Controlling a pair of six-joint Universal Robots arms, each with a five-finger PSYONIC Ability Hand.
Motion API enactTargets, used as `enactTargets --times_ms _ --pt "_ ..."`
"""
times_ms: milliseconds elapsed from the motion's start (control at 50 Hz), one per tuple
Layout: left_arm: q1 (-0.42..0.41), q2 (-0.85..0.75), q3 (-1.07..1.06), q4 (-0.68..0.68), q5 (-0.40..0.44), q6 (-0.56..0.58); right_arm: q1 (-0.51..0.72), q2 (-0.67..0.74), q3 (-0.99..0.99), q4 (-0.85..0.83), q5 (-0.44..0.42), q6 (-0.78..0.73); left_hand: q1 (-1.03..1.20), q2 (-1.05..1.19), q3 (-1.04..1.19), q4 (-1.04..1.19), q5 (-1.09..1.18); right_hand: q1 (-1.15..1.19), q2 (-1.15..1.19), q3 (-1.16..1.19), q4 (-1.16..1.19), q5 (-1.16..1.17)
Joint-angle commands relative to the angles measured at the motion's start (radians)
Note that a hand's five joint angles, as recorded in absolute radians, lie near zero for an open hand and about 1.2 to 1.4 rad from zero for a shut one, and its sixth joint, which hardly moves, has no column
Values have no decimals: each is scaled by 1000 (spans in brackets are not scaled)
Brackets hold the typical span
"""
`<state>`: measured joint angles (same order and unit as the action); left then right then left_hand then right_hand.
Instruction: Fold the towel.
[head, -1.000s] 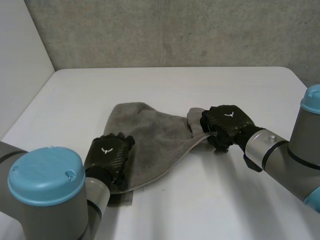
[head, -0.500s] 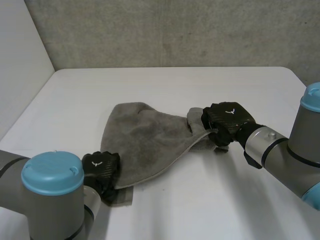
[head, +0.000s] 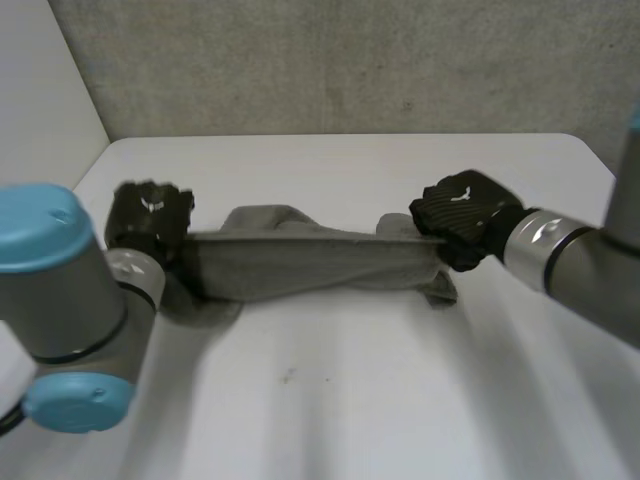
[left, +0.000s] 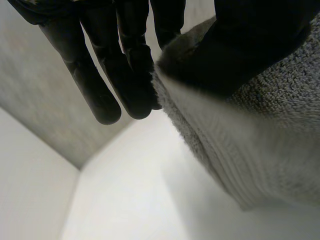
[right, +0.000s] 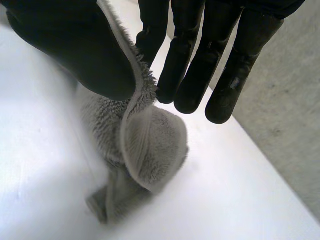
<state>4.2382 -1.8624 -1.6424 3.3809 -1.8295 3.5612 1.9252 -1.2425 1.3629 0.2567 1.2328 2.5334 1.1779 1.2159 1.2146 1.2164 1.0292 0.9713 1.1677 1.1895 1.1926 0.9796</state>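
Note:
A grey towel hangs stretched between my two hands above the white table, its lower part sagging onto the table. My left hand is shut on the towel's left end; in the left wrist view the thumb pinches the towel's edge against the fingers. My right hand is shut on the right end; in the right wrist view the towel's hem is pinched between thumb and fingers, and the rest of the cloth hangs below in a bunch.
A grey concrete wall stands behind the table's far edge. A white wall borders the table on the left. Bare table surface lies in front of the towel.
My left hand closed on the towel's near-left part, lifted it and carried it back and to the left. The towel went from lying flat to stretched taut between both hands. The right hand rose slightly.

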Motion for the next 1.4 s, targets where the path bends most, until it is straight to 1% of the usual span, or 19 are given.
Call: enactTargets --times_ms 20,140,260,440,520,600,640,680,700,720,740,760,780,840,960,1120,1200,1300,1400 --pt "-3 170 12 -201 139 91 -41 -118 -74 264 17 -200 218 180 182 180 193 425 229 207 204 242" --pt "9 141 53 -408 165 90 -37 -101 -70 340 5 -232 218 180 182 180 193 425 229 207 204 242" --pt "52 52 65 -543 168 88 -34 54 -42 417 11 -281 218 180 182 180 193 425 229 207 204 242" --pt "66 -106 108 -563 173 100 -14 288 -149 408 43 -294 218 180 182 180 193 425 229 207 204 242" --pt "71 -222 264 -529 171 99 -11 319 -251 337 70 -257 218 180 182 180 193 425 229 207 204 242" --pt "72 -270 421 -468 171 99 6 318 -456 115 114 -113 218 180 182 180 193 425 229 207 204 242" --pt "71 -287 608 -361 174 96 8 308 -512 18 134 -53 218 180 182 180 193 425 229 207 204 242" --pt "71 -287 692 -292 174 93 9 247 -557 -229 171 33 218 180 182 180 193 425 229 207 204 242" --pt "65 -279 757 -213 179 90 9 247 -558 -231 171 33 218 180 182 180 193 425 229 207 204 242" --pt "65 -279 757 -212 179 90 14 206 -535 -372 178 66 218 180 182 180 193 425 229 207 204 242" --pt "56 -279 801 -116 182 90 14 206 -535 -373 178 67 218 180 182 180 193 425 229 207 204 242" --pt "55 -279 802 -115 182 90 17 160 -484 -512 183 82 218 180 182 180 193 425 229 207 204 242" --pt "58 -270 822 -16 188 85 15 119 -437 -642 185 87 218 180 182 180 193 425 229 207 204 242" --pt "55 -238 810 146 193 61 15 54 -345 -782 182 87 218 180 182 180 193 425 229 207 204 242" --pt "68 -179 638 198 203 -36 11 37 -274 -697 140 85 218 180 182 180 193 425 229 207 204 242" --pt "95 -158 266 178 292 -39 3 126 -187 -147 51 21 218 180 182 180 193 425 229 207 204 242" --pt "112 -159 85 176 334 -33 2 150 -93 -26 40 -43 218 180 182 180 193 425 229 207 204 242" --pt "115 -190 -97 178 342 1 -5 201 45 -31 -25 -104 218 180 182 180 193 425 229 207 204 242" --pt "114 -195 -145 173 334 28 -43 224 107 -62 -68 -44 218 180 182 180 193 425 229 207 204 242"
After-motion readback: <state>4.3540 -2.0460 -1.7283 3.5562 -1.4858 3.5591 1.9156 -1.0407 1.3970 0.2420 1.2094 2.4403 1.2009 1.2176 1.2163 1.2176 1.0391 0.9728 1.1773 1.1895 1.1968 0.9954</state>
